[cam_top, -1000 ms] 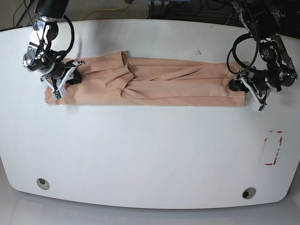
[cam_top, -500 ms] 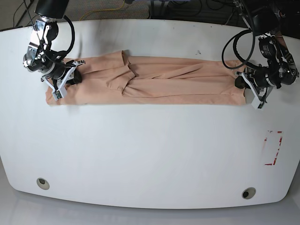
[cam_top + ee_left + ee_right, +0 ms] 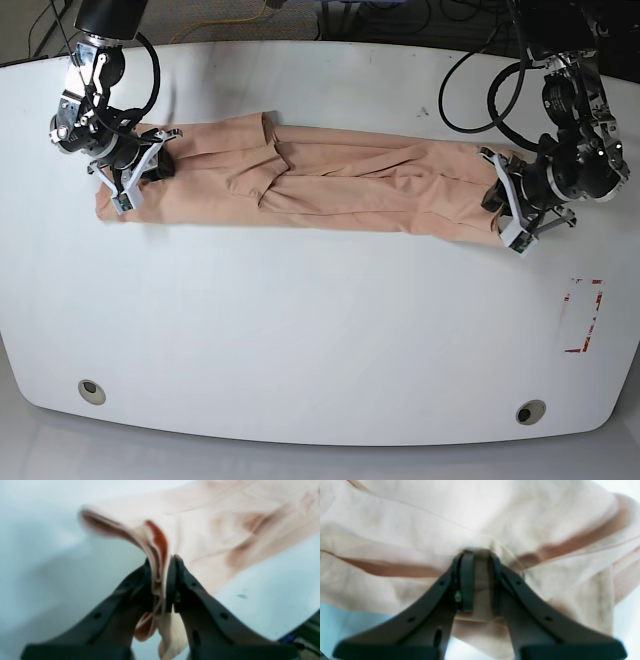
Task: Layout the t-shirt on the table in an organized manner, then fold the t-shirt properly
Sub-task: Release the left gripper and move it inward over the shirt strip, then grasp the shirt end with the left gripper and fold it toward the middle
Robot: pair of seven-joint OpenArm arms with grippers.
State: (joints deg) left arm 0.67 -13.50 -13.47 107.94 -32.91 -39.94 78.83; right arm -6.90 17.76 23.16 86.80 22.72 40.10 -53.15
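The peach t-shirt [image 3: 330, 180] lies folded into a long narrow band across the far half of the white table [image 3: 320, 320]. My left gripper [image 3: 503, 208] is at the band's right end, shut on a bunched fold of the t-shirt [image 3: 160, 555] that is lifted off the table. My right gripper [image 3: 140, 172] is at the band's left end, with its jaws closed on a ridge of the t-shirt [image 3: 480, 525]. In the left wrist view the dark fingers [image 3: 172, 585] pinch a bunched fold of the cloth between them.
A red-marked rectangle [image 3: 583, 315] sits at the table's right edge. Two round grommet holes [image 3: 91, 391] [image 3: 530, 412] are near the front edge. Cables and dark gear lie beyond the table's far edge. A dark speck [image 3: 423, 111] marks the far right area.
My left gripper closed on the shirt's right end and has lifted it, so that end is now bunched and off the table. The right gripper stayed put.
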